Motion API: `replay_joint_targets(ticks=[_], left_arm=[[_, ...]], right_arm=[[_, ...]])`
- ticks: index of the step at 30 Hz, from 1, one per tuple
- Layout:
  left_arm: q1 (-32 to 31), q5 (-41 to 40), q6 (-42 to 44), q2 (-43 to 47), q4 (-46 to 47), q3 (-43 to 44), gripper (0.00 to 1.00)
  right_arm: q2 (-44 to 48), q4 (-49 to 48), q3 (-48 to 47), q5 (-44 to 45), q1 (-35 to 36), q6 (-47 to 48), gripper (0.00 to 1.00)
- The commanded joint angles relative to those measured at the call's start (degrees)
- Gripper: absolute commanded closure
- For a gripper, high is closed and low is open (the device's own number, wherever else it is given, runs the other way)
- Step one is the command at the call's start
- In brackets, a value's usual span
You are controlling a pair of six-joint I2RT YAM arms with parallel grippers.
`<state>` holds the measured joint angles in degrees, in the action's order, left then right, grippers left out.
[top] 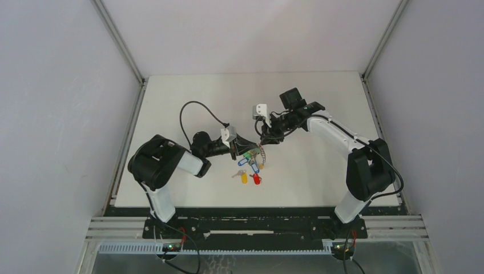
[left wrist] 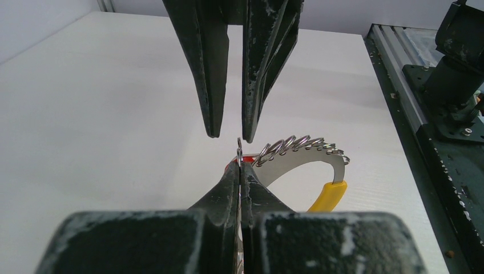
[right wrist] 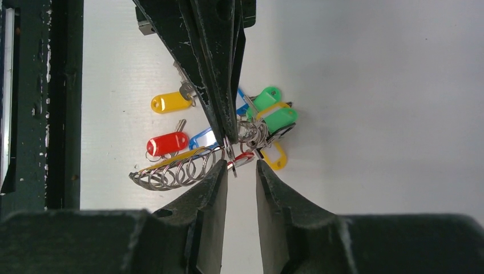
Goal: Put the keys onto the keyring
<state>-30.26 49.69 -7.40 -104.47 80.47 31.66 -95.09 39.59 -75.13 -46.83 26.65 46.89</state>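
1. Top external view: the left gripper (top: 238,147) holds the silver metal keyring with green and blue plastic tags and a curved band (top: 252,158) near the middle of the white tabletop (top: 188,103). The right gripper (top: 266,138) is just beside it. Two small silver keys, one with a yellow oval tag (top: 244,178) and one with a red oval tag (top: 257,180), lie loose on the tabletop just nearer the arm bases than the keyring. Neither is threaded on.
2. Left wrist view: the left fingers (left wrist: 228,191) are pressed shut on a small upright silver loop (left wrist: 240,149) of the keyring. The right fingers (left wrist: 208,85) hang parted directly above it, touching nothing that I can make out.
3. Right wrist view: the right fingers (right wrist: 211,191) stand apart and empty (no key between them). The yellow-tagged and red-tagged keys rest flat on the tabletop below. My judgement is that the keyring is held ready, but both keys have yet to be picked up and threaded on.
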Motion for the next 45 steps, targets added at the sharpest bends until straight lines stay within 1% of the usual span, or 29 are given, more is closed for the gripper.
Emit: replay_joint_targets(ticks=[1, 8, 11, 12, 19, 21, 24, 28, 30, 33, 35, 37, 39, 41, 42, 45], left_arm=[[-0.2, -0.6, 0.6, 2.8, 3.4, 0.7, 1.0], [-0.2, -0.7, 0.7, 3.1, 3.4, 0.5, 1.0], [-0.2, -0.8, 0.8, 3.4, 3.4, 0.4, 1.0], [-0.2, -0.8, 0.8, 3.5, 3.4, 0.4, 1.0], [-0.2, -0.9, 0.9, 3.5, 3.4, 0.3, 1.0], [-0.2, -0.9, 0.9, 3.6, 3.4, 0.3, 1.0], [-0.2, -1.0, 0.8, 3.7, 3.5, 0.3, 1.0], [-0.2, -1.2, 0.7, 3.7, 3.5, 0.3, 1.0], [-0.2, -1.2, 0.7, 3.8, 3.5, 0.2, 1.0], [-0.2, -1.1, 0.6, 3.7, 3.5, 0.4, 1.0], [-0.2, -0.9, 0.5, 3.6, 3.5, 0.4, 1.0], [-0.2, -0.8, 0.6, 3.5, 3.5, 0.3, 1.0], [-0.2, -1.3, 1.3, 3.1, 3.5, 0.0, 0.97], [-0.1, -2.1, 2.0, 2.9, 3.5, -0.4, 0.89], [0.0, -2.3, 2.2, 2.8, 3.5, -0.5, 0.85], [0.4, -2.7, 2.3, 2.5, 3.5, -0.6, 0.78]], right_arm=[[-0.8, -1.4, -0.1, -1.6, 0.0, -0.5, 0.77], [-2.3, -1.4, 0.0, -2.0, -0.2, -0.3, 0.87], [-2.7, -1.1, 0.0, -1.8, -0.5, -0.2, 0.98], [-2.8, -1.0, 0.0, -1.7, -0.6, -0.2, 1.0], [-2.7, -0.4, 0.0, -2.4, -0.9, 0.5, 0.99], [-2.5, -0.6, 0.0, -3.5, -0.8, 1.1, 0.91], [-2.4, -1.4, 0.0, -4.3, -0.3, 1.5, 0.83], [-2.8, -1.9, 0.0, -4.9, 0.1, 1.7, 0.81], [-3.1, -1.9, 0.0, -5.1, 0.2, 1.8, 0.82], [-3.5, -2.0, 0.0, -5.1, 0.2, 1.9, 0.9], [-3.3, -2.2, 0.0, -4.8, 0.3, 2.0, 0.99], [-2.8, -2.2, 0.0, -3.5, 0.4, 2.1, 1.0], [-1.7, -2.3, 0.0, -0.3, 1.0, 2.0, 1.0], [-0.7, -1.9, -0.2, 4.5, 2.2, 2.3, 1.0], [-0.3, -0.9, -0.8, 6.5, 2.8, 2.9, 1.0], [-0.6, 3.7, -3.6, 11.9, 4.8, 3.6, 1.0]])
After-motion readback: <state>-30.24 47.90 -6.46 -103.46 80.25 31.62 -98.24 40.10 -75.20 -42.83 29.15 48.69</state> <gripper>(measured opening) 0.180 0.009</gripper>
